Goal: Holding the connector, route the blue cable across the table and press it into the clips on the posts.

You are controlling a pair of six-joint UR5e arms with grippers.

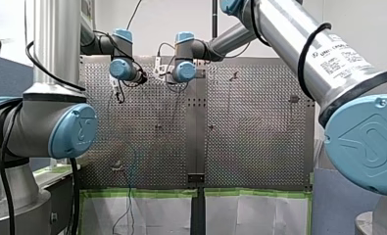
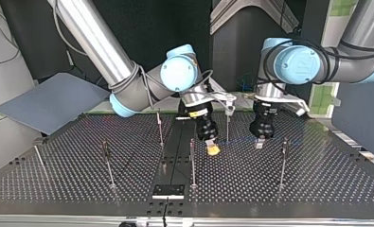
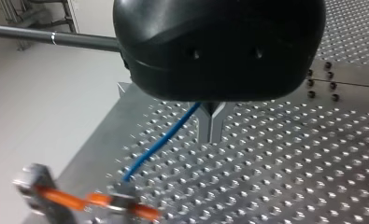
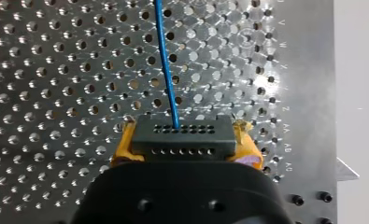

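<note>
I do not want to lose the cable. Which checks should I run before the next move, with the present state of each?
1. Connector clamped between right jaws' yellow pads: ok.
2. Blue cable leaves connector straight, unkinked: ok.
3. Left jaws shut; gripping the cable: cannot tell.
4. Cable seated in post clips: cannot tell.
5. Left arm and right arm apart, top view: ok.

right gripper (image 2: 213, 149) clamped on connector (image 4: 182, 135), left gripper (image 3: 212, 135) pinched closed, both pointing down
</note>
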